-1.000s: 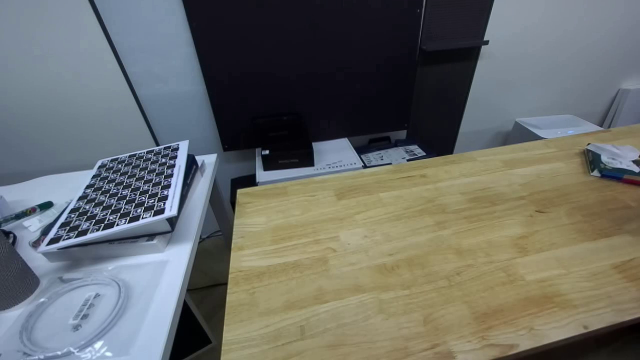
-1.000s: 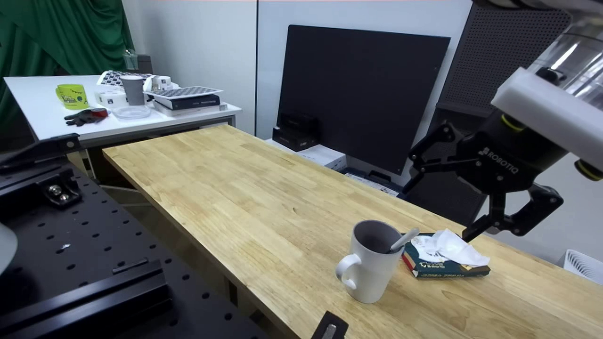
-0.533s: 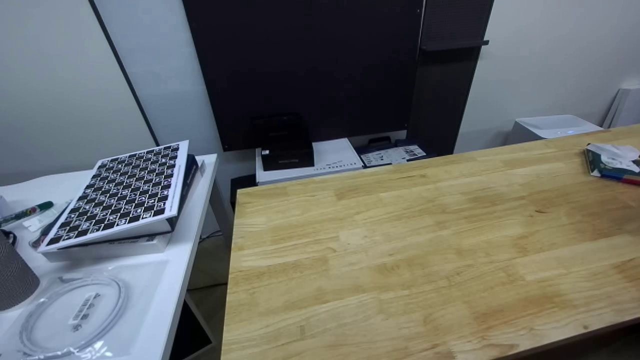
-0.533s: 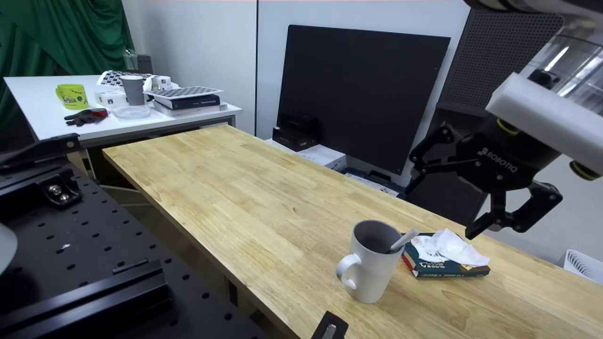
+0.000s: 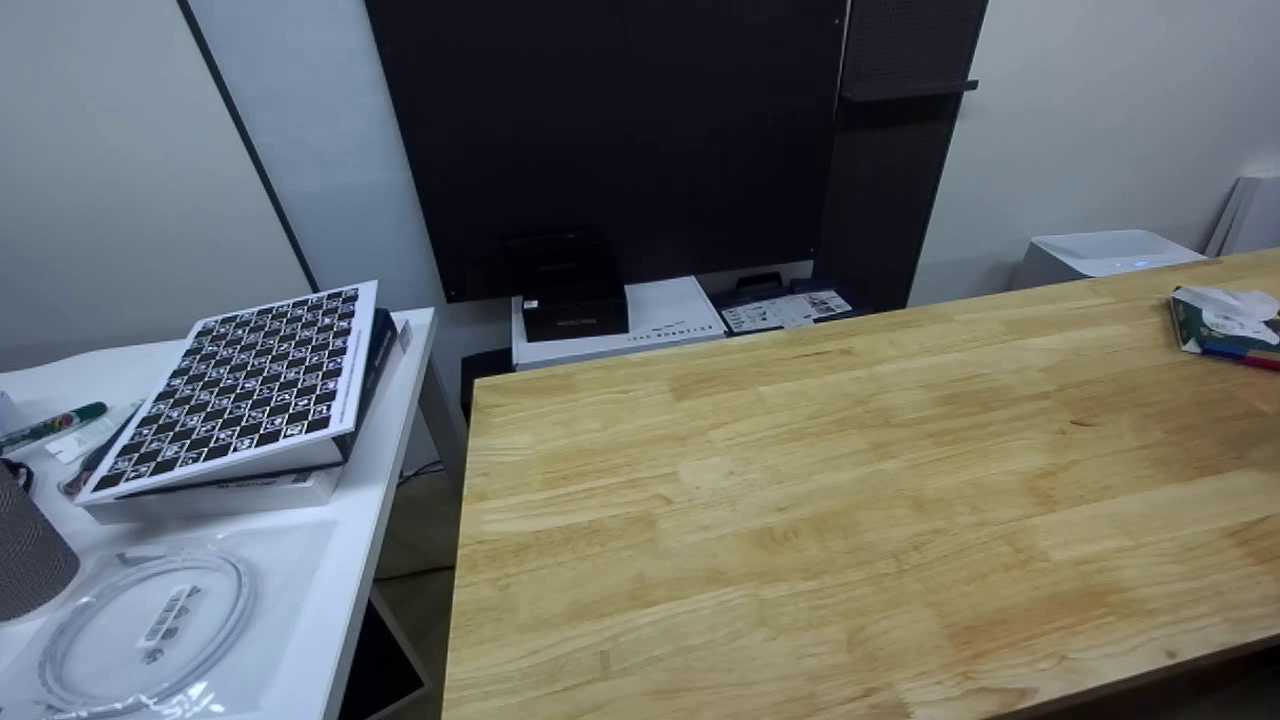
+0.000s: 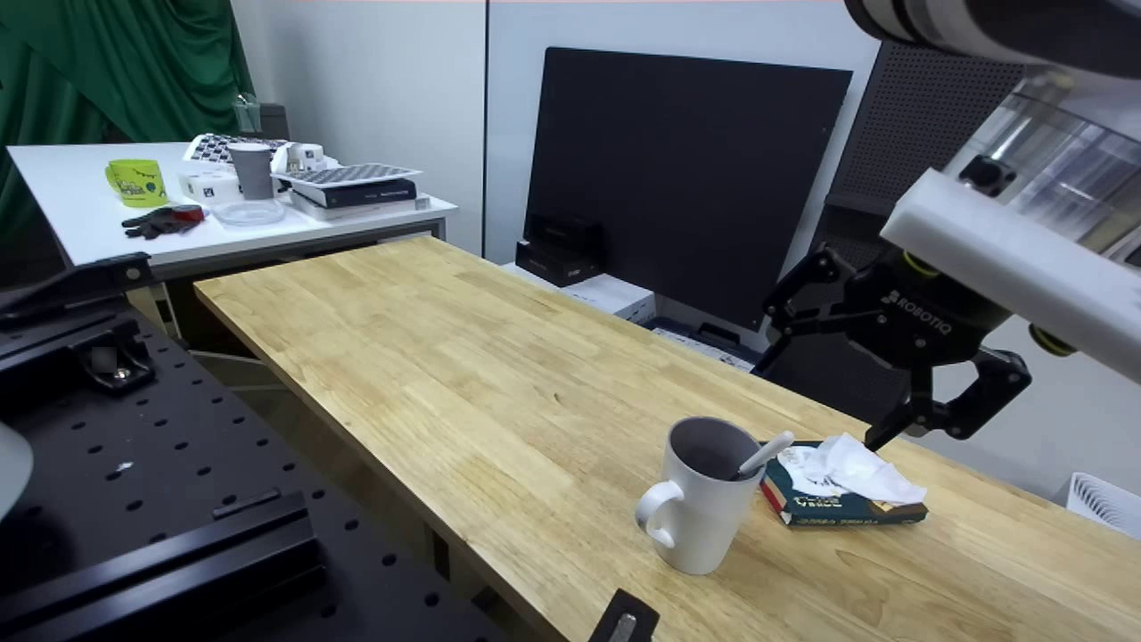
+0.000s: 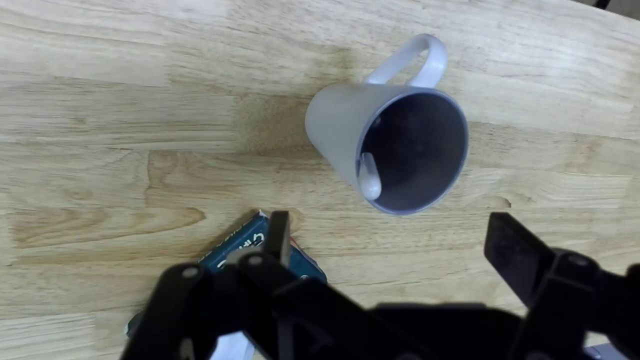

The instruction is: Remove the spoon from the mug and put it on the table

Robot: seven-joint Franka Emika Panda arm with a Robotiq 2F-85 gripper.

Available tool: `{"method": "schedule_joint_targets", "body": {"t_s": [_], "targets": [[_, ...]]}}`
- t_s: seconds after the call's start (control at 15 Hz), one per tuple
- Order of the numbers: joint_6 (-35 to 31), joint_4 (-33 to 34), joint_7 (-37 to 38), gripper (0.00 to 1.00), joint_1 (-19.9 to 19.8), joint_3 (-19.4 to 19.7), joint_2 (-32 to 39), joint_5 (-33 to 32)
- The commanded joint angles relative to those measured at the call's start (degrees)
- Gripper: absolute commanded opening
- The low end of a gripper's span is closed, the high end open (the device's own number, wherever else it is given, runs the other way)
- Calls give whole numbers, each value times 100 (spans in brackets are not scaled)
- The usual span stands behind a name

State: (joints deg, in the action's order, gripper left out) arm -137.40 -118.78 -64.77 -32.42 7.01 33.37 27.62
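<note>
Closest thing in an exterior view is a black perforated plate (image 6: 365, 571) filling the lower left, matte with neat rows of round holes. Past that, right of centre and low in the frame, there's a mug (image 6: 709, 526): smooth pale grey, gently tapered, darker grey inside, loop handle pointing left. It's standing upright on the tabletop (image 6: 419, 348), a light-brown butcher block of joined strips with visible grain and the odd knot.

The spoon (image 6: 767, 454) is in the mug, its smooth, pale, round-ended handle poking out past the rim toward the right. Bowl end is hidden inside. Just beside the mug sits a flat dark green box (image 6: 847, 515) with crumpled, papery white tissue (image 6: 865, 473) on top.

Above the box, right side of the frame, is the end effector (image 6: 813, 406), all angular black linkages. It's released, fingers (image 7: 517, 255) spread well apart, and the wrist view shows the same along its lower edge.

Further back you get a big flat dark panel (image 6: 677, 187) at upper centre, a white table (image 6: 71, 183) at upper left carrying a flat lime item (image 6: 138, 183), then a draped green curtain (image 6: 125, 71) with soft folds.
</note>
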Motion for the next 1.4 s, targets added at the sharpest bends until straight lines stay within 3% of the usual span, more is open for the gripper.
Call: {"method": "schedule_joint_targets", "body": {"t_s": [0.0, 0.67, 0.73, 0.8, 1.33], "targets": [[-97, 262, -98, 100, -239, -200, 397, 138], [-161, 409, 2, 100, -273, -220, 764, 52], [-163, 407, -13, 77, -283, -228, 766, 59], [-165, 410, -9, 74, -280, -225, 771, 49], [-214, 360, -55, 19, -310, -224, 721, 30]]}}
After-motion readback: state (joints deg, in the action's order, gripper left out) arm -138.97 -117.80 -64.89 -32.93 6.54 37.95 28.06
